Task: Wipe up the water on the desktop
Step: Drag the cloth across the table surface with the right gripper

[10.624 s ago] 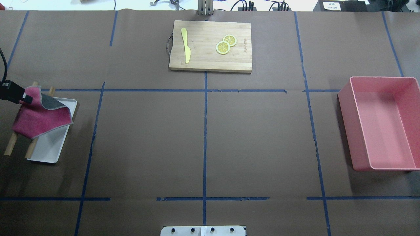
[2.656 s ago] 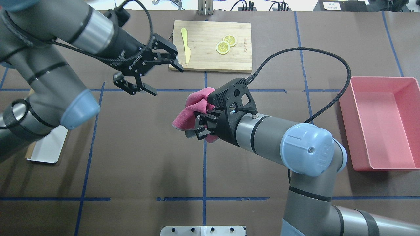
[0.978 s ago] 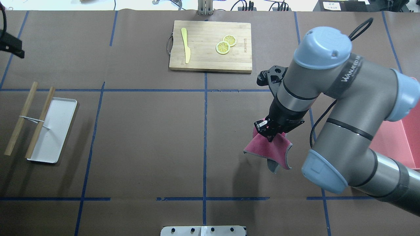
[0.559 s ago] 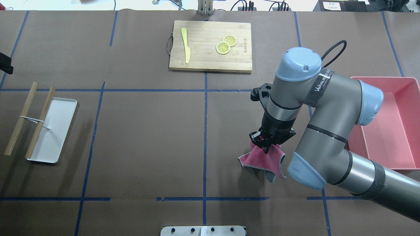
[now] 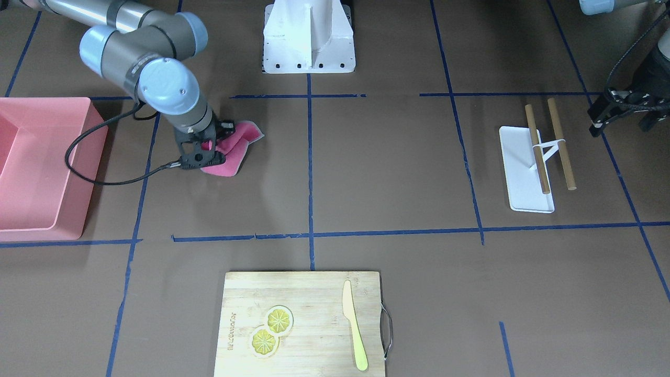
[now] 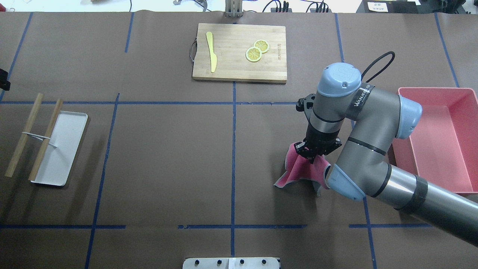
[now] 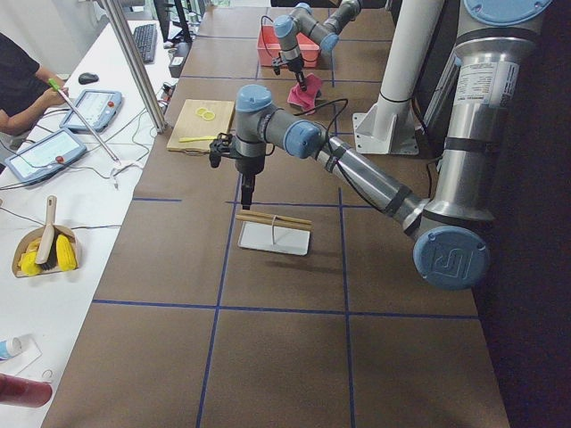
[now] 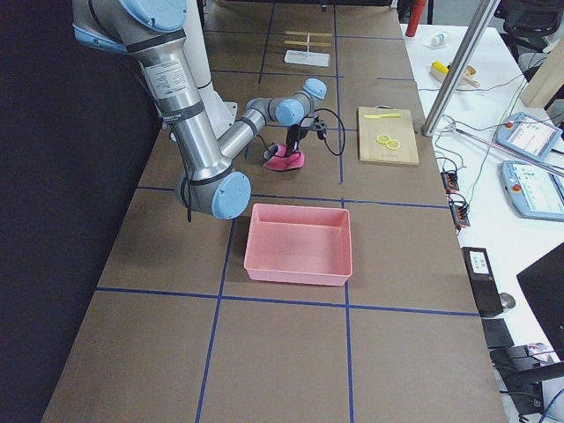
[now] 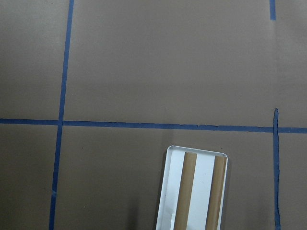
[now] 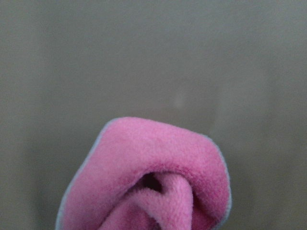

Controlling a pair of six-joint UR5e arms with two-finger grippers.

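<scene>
Step in hand, I'd judge: start of the wipe. Right gripper (image 6: 310, 154) points down, clamped on the bunched top of the pink fleece cloth w/ grey edging (image 6: 295, 173). Cloth's lower folds touch the matte dark-brown desktop w/ blue tape grid (image 6: 168, 157), approx 4 o'clock of table centre, overhead view. Water itself: can't make out. Next: press cloth flatter, drag across wet patch. Left gripper (image 5: 622, 124): fingers spread, empty, at approx 9 o'clock.

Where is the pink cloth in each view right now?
Front-facing: pink cloth upper left, beside the pink bin.
Overhead: right of centre.
Exterior left: top centre, far.
Exterior right: just above centre.
Left wrist: not in view.
Right wrist: bottom centre, close.
Shared landmark, fixed views: the pink bin.
</scene>
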